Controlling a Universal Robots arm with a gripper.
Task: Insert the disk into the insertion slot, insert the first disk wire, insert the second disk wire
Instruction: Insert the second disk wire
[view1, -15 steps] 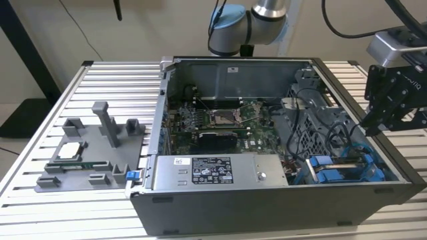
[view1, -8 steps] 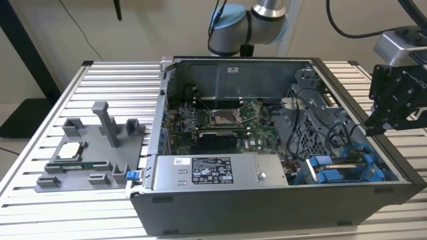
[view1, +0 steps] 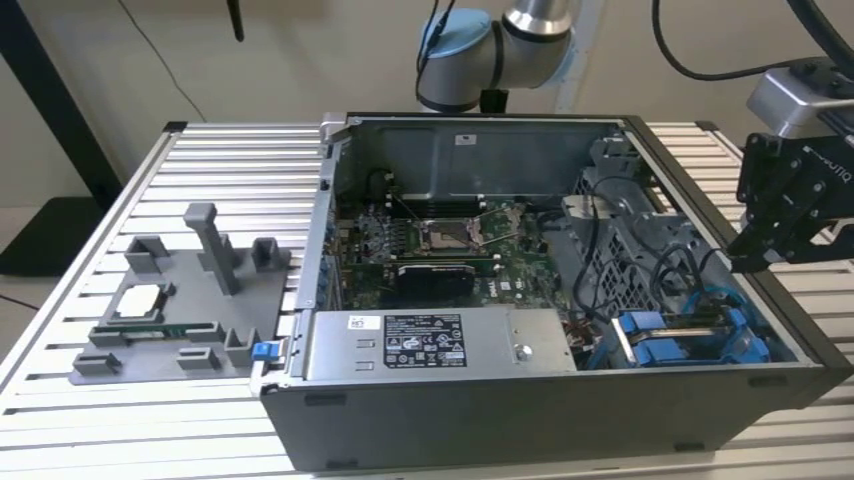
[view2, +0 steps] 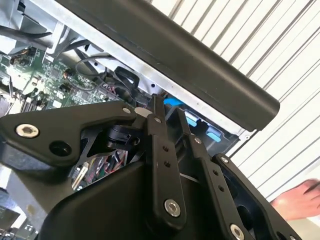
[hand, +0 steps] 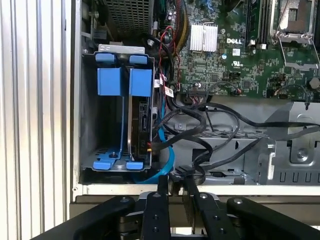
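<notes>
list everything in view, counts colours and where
open desktop computer case: 1, dark grey, on the slatted metal table
green motherboard: 1, green, inside the case
boxy metal power supply: 1, silver, along the case's near wall
hard drive in a bright blue plastic carrier frame: 1, dark, in the grey drive cage
second blue plastic carrier: 1, blue, beside it
black cables: several, beside the cage
grey plastic parts fixture: 1, on the table, exterior view's left
person's foot: 1, on the floor beside the table
robot arm: 1, silver and blue, behind the case
black robot hand: 1, near the cage
</notes>
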